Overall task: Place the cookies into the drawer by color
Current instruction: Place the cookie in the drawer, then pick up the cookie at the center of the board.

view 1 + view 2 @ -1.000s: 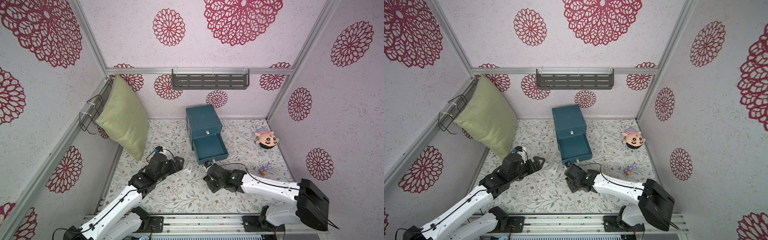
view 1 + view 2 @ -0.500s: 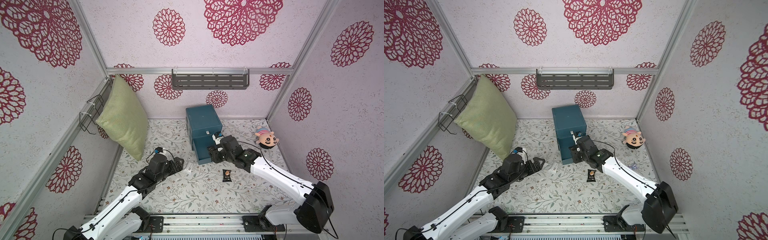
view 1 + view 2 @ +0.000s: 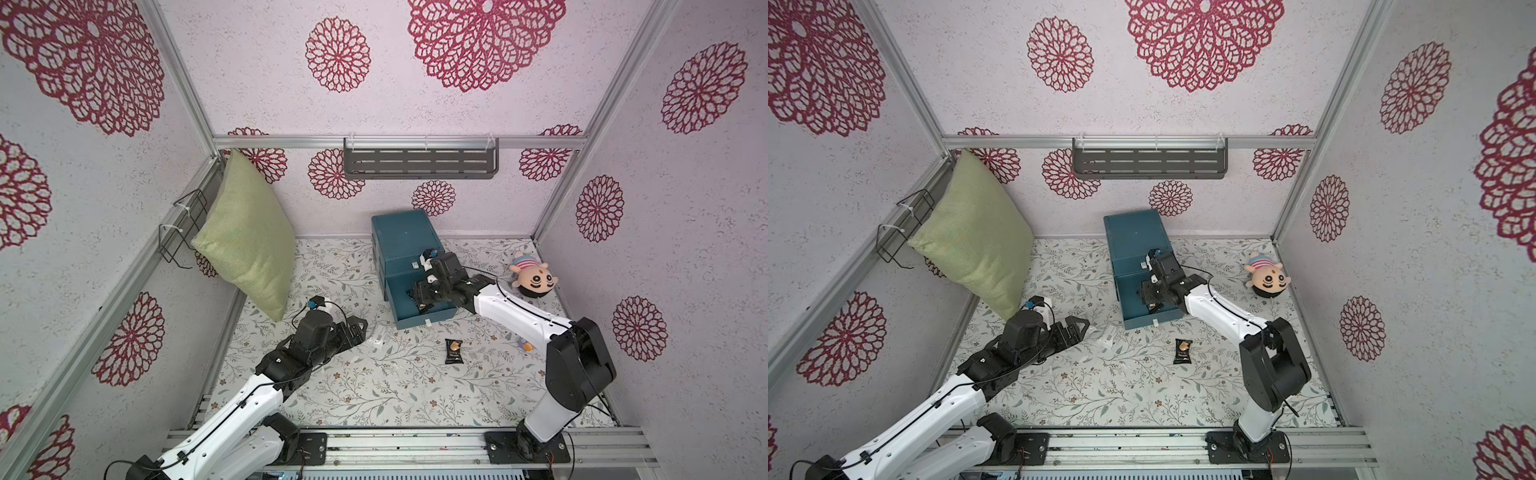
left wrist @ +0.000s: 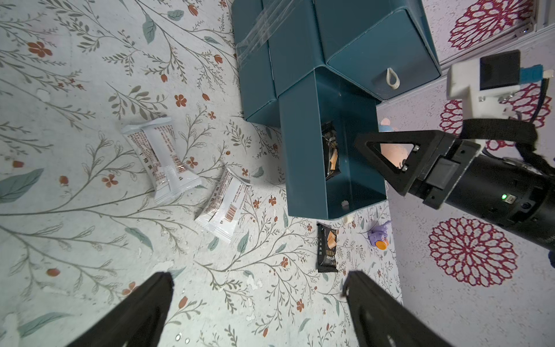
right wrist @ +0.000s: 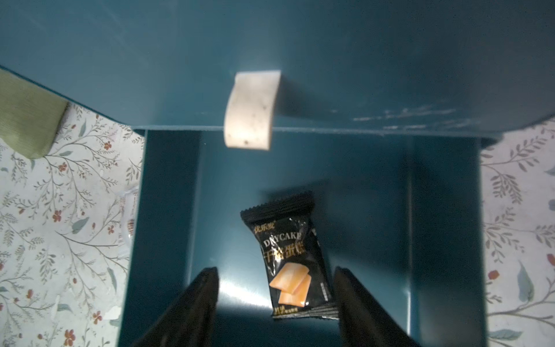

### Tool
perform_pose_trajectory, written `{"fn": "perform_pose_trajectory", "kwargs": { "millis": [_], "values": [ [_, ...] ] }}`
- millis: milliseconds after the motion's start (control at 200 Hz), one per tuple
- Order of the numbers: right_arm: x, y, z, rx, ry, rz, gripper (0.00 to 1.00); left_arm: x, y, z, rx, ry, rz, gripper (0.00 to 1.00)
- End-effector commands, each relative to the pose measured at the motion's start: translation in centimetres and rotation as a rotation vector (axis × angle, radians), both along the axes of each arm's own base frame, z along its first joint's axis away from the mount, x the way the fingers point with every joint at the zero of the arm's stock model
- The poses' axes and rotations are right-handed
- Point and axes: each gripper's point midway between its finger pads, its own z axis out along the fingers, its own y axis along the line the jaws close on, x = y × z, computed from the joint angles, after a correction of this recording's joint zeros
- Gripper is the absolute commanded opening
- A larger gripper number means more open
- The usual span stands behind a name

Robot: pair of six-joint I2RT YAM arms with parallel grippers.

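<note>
In both top views the drawer chest (image 3: pixel 405 241) (image 3: pixel 1133 232) stands at the far middle of the floral mat (image 3: pixel 374 395), with one open drawer (image 3: pixel 432 318) pulled toward the near side. The right gripper (image 3: pixel 419 297) (image 3: pixel 1150 299) hangs over that drawer. One black cookie packet (image 3: pixel 453 351) (image 3: pixel 1182 351) lies on the mat just near of the drawer front. The left gripper (image 3: pixel 357 328) (image 3: pixel 1077 326) hovers low to the left, with the white cookie packets (image 3: pixel 378 336) just beyond its tips. There is one green pillow (image 3: pixel 245 245) far left, one doll (image 3: pixel 532 278) far right, one small purple toy (image 3: pixel 525 345) and one grey shelf (image 3: pixel 419 162).

The left wrist view counts two white cookie packets (image 4: pixel 163 162) (image 4: pixel 223 204) lying close together with a gap between them, the black cookie packet (image 4: pixel 327 248) on the mat, and a second black cookie packet (image 4: pixel 330 153) inside the open drawer (image 4: pixel 303 168). The left gripper (image 4: pixel 258 300) is spread wide and holds nothing.

In the right wrist view the second black cookie packet (image 5: pixel 292 261) lies inside the open drawer (image 5: pixel 435 240). The right gripper (image 5: pixel 274 279) has its jaws parted around the packet, with a clear gap on one side, so it grips nothing. One white pull tab (image 5: pixel 250 109) shows on the drawer above.
</note>
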Motion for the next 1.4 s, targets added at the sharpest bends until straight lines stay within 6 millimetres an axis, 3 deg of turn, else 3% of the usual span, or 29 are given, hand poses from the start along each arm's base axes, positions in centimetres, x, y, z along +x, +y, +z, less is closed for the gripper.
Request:
{"fn": "perform_pose_trajectory", "kwargs": {
  "millis": [0,160,300,550,770,986,1396],
  "values": [
    [0.6,0.5,3.0,0.053,-0.051,0.013,0.75,0.0,-0.1,0.2,-0.01,-0.018,-0.007,0.97],
    [-0.2,-0.1,5.5,0.089,-0.087,0.005,0.8,0.0,-0.4,0.3,-0.025,-0.013,-0.019,0.97],
    [-1.8,-1.3,7.3,0.146,-0.123,-0.013,0.92,-0.3,-0.9,0.4,-0.036,-0.007,-0.039,0.97],
    [-6.0,-5.2,7.6,0.212,-0.146,-0.071,0.99,-0.7,-1.6,0.7,-0.037,-0.015,-0.056,0.97],
    [-10.5,-8.6,5.5,0.234,-0.12,-0.142,0.99,-0.7,-2.1,0.7,-0.051,-0.029,-0.06,0.97],
    [-14.0,-10.7,3.3,0.264,-0.084,-0.175,0.99,-0.6,-3.0,0.7,-0.076,-0.052,-0.064,0.97],
    [-14.6,-11.6,0.7,0.261,-0.03,-0.24,0.99,-1.4,-4.6,0.8,-0.128,-0.073,-0.108,0.97]
  ]
}}
